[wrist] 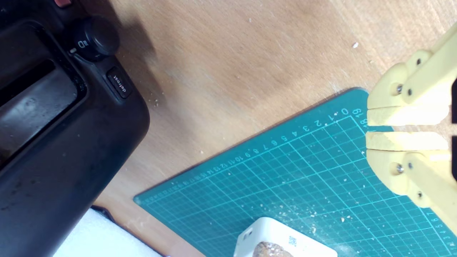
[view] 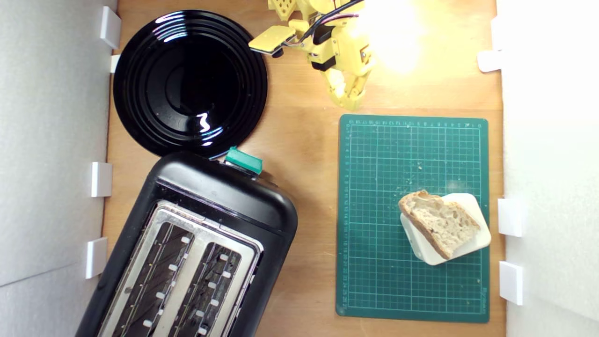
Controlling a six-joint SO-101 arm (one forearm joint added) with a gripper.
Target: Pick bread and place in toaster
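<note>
The yellow arm reaches in from 12 o'clock in the exterior view, its jaws (view: 348,100) pointing down toward the far edge of the green cutting mat (view: 374,281). In the wrist view the jaws (wrist: 367,128) stand nearly closed, a thin gap between them, holding nothing. The bread (view: 440,222) lies on a white block (view: 472,243) at about 5 o'clock from the jaws, well apart. The toaster (view: 224,196) sits at 7 o'clock on the counter (view: 304,140).

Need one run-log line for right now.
pincer: nearly shut, empty, above mat corner | bread: on white block, untouched | toaster: slots empty
</note>
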